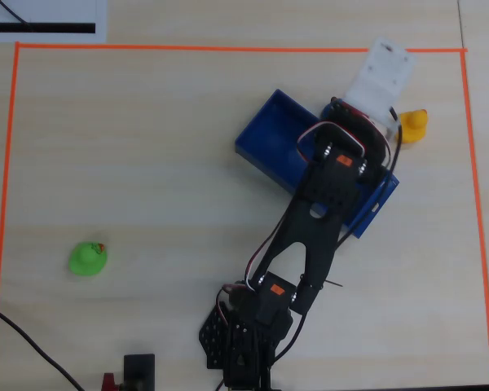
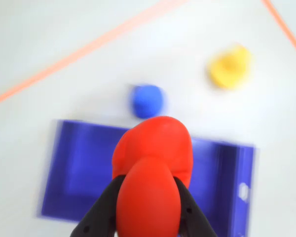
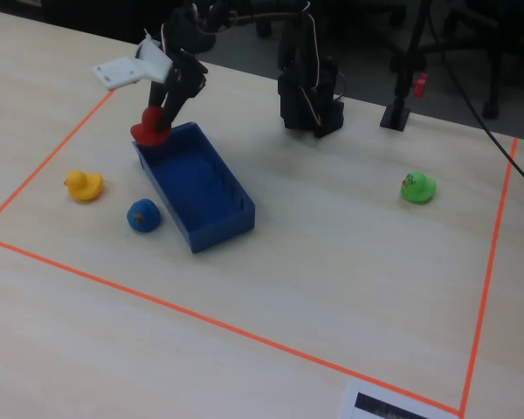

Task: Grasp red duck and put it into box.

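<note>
My gripper is shut on the red duck, with a black finger on each side of it. In the fixed view the gripper holds the red duck just above the far end of the blue box. The wrist view shows the box right below the duck. In the overhead view the arm covers the duck and much of the box.
A blue duck and a yellow duck sit beside the box; both show in the wrist view, blue and yellow. A green duck sits far off. Orange tape borders the table area. The arm base stands at the back.
</note>
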Controlling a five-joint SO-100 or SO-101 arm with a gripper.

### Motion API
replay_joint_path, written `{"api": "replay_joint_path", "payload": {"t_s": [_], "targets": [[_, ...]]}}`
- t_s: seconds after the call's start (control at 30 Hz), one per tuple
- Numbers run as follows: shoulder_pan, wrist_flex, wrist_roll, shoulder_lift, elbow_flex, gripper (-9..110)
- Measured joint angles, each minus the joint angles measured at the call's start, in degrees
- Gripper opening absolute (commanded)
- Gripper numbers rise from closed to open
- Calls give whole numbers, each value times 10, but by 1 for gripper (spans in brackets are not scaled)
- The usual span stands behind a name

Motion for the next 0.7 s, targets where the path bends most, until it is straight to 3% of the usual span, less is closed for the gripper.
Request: {"api": "replay_joint_path", "payload": {"t_s": [0.27,0.63,0.7], "targets": [[44,-26,25,3,161,0],[47,-135,26,-25,235,0],[45,-141,26,-31,236,8]]}}
